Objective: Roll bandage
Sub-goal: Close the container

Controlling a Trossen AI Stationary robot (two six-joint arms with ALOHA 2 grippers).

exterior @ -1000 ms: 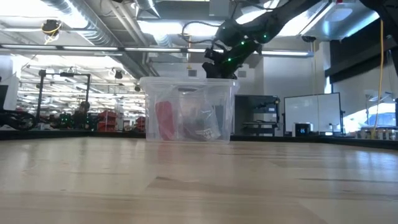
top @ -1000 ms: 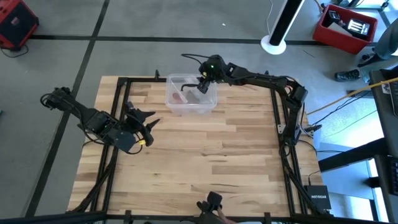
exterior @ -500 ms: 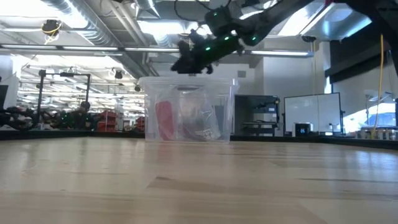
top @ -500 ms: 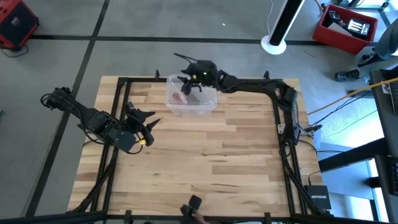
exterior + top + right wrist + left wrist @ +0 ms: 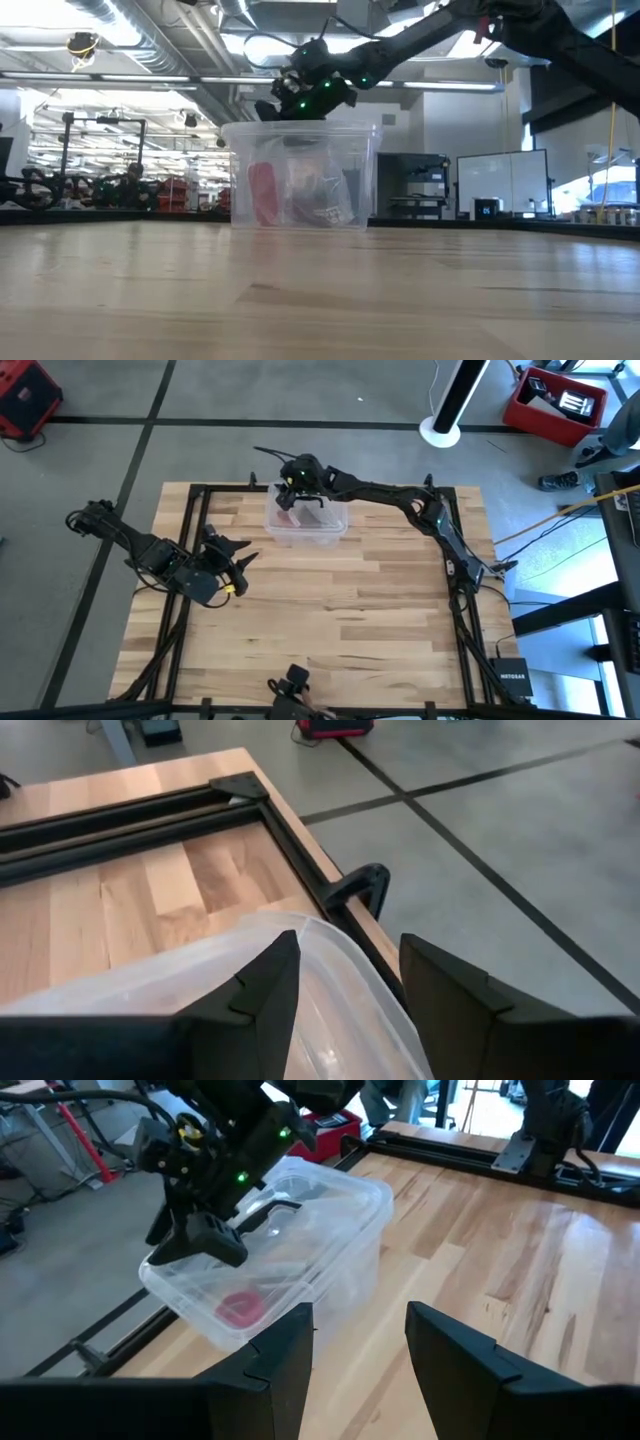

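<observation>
The red bandage is a small roll (image 5: 240,1308) lying on the floor of a clear plastic box (image 5: 306,520) at the table's far middle. It also shows through the box wall in the low view (image 5: 262,192). My right gripper (image 5: 350,980) is open. It is just above the box's far left corner (image 5: 170,1265), with the rim (image 5: 300,935) between its fingers. It also shows in the high view (image 5: 287,492) and the low view (image 5: 280,105). My left gripper (image 5: 360,1350) is open and empty over the table's left side (image 5: 240,558), pointing toward the box. My right gripper stands with open fingers over the box's rim at its far left corner (image 5: 310,942), slanting down from the table's right. I cannot tell whether a finger touches the rim. The box stands flat on the table.
A black handle (image 5: 312,501) and crumpled clear wrapping (image 5: 320,195) are also in the box. Black frame rails (image 5: 200,510) run along the table's left, far and right edges. Bare wood (image 5: 330,610) lies between the box and the near edge.
My right gripper has swung toward the table's left, from over the box's right part to its far left corner. It has stayed just above the rim, and the arm has stretched out. The red roll has stayed where it was.
</observation>
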